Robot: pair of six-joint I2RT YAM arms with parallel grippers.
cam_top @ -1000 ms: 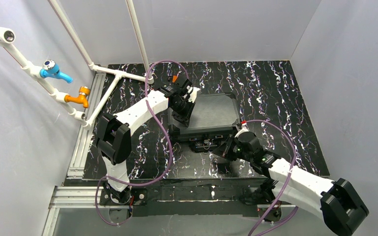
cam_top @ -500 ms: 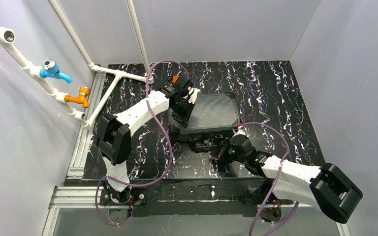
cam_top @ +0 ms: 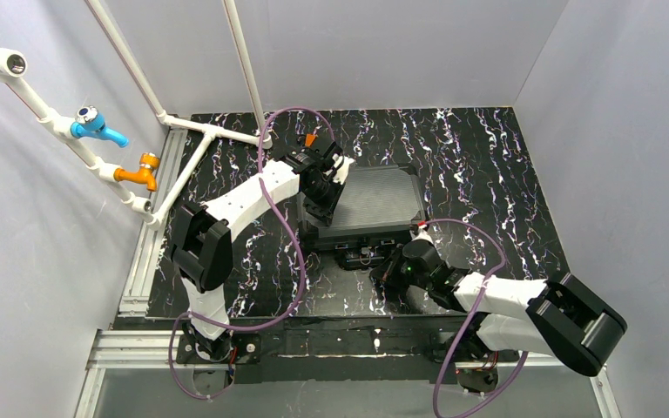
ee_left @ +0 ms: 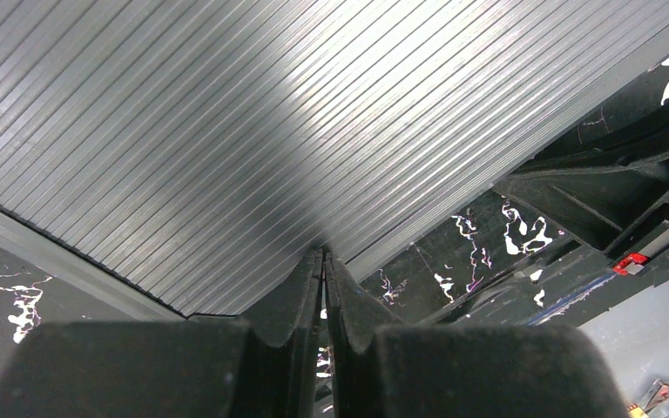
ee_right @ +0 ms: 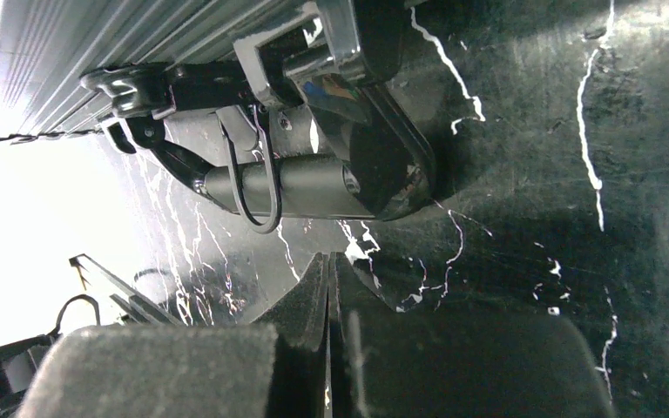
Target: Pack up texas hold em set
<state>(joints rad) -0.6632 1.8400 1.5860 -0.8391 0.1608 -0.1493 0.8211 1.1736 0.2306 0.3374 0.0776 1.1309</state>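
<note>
The black case [cam_top: 376, 202] of the texas hold em set lies shut on the marbled table, its ribbed lid [ee_left: 226, 131] on top. Its handle [cam_top: 362, 256] faces the near edge and also shows in the right wrist view [ee_right: 300, 187] below a metal latch [ee_right: 348, 39]. My left gripper [cam_top: 322, 202] is shut and empty, its tips [ee_left: 323, 254] touching the lid's front edge. My right gripper [cam_top: 390, 266] is shut and empty, low on the table just in front of the handle, as the right wrist view [ee_right: 329, 258] shows. Cards, chips and dice are hidden.
White pipes [cam_top: 200, 131] with a blue tap [cam_top: 96, 124] and an orange tap [cam_top: 139, 171] run along the left wall. Grey walls enclose the black marbled table [cam_top: 488, 165]. Purple cables loop over both arms.
My right arm has folded lower and its gripper has slid a little left along the case front by the handle. The left arm and the case have not moved.
</note>
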